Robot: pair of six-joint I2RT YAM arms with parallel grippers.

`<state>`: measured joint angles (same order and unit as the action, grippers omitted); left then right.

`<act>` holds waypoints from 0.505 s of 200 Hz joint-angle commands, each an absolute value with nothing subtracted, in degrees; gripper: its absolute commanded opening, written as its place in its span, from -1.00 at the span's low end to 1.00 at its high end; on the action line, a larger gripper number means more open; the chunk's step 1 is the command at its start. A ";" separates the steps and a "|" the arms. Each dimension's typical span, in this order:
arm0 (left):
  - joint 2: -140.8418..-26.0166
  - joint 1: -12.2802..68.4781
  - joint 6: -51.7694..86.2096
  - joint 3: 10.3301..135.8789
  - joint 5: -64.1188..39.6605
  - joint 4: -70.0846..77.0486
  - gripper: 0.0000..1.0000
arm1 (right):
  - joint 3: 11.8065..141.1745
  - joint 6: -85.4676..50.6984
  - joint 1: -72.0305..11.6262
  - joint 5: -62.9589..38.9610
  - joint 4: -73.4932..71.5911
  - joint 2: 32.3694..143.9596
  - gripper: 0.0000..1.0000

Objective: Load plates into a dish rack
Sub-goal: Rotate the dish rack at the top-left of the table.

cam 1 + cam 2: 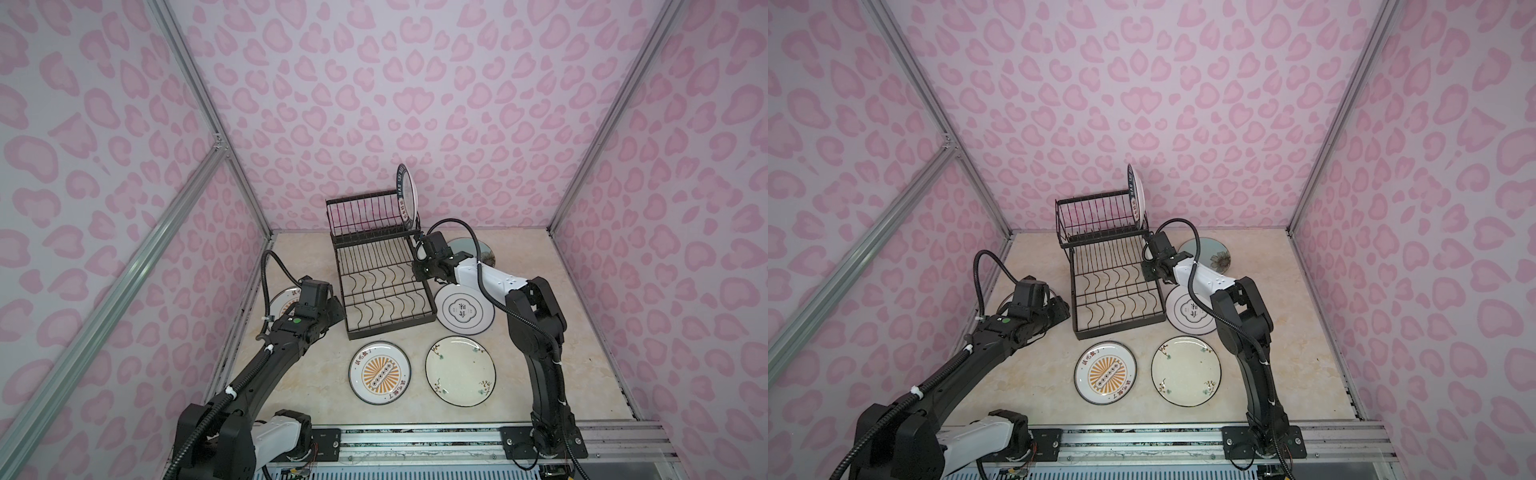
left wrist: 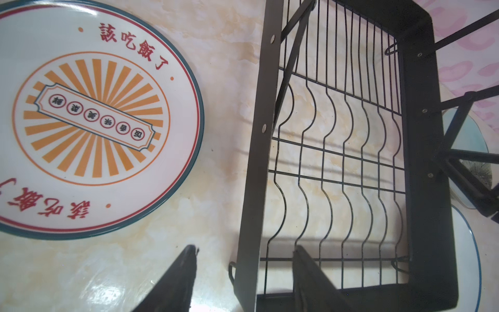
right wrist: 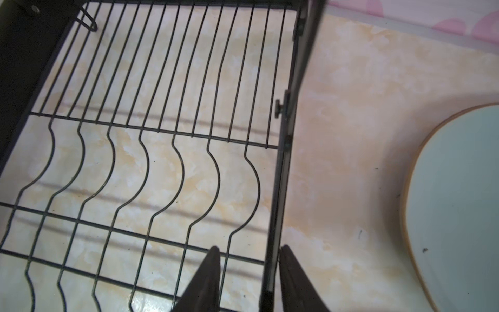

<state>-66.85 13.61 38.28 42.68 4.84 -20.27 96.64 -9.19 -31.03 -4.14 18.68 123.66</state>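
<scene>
The black wire dish rack (image 1: 390, 326) stands mid-table, with a navy lettered-rim plate (image 1: 407, 195) upright at the right end of its raised tier. Five plates lie flat around it: a sunburst one (image 1: 380, 372), a cream floral one (image 1: 460, 370), a quatrefoil one (image 1: 463, 309), a pale blue-green one (image 3: 459, 202), and a second sunburst one (image 2: 89, 116) beside my left arm. My left gripper (image 2: 244, 248) is open astride the tray's left rail (image 2: 256, 162). My right gripper (image 3: 249, 247) is open astride the right rail (image 3: 280, 175), its outer finger against it.
Pink-patterned walls with aluminium posts (image 1: 232, 166) enclose the table on three sides. A metal rail (image 1: 415, 440) with both arm bases runs along the front edge. The lower tray's wavy dividers (image 3: 145, 167) hold nothing.
</scene>
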 commanded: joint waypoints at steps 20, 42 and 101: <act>-66.88 13.52 37.88 42.39 6.72 -21.17 0.16 | 92.37 -9.02 -32.30 0.57 21.85 121.81 -0.30; -68.03 13.54 37.66 41.83 5.54 -20.02 0.14 | 89.38 -9.91 -32.51 1.05 20.29 119.92 -0.30; -73.73 13.54 36.10 42.99 3.55 -17.29 0.09 | 85.61 -10.20 -32.61 1.84 21.16 116.40 -0.36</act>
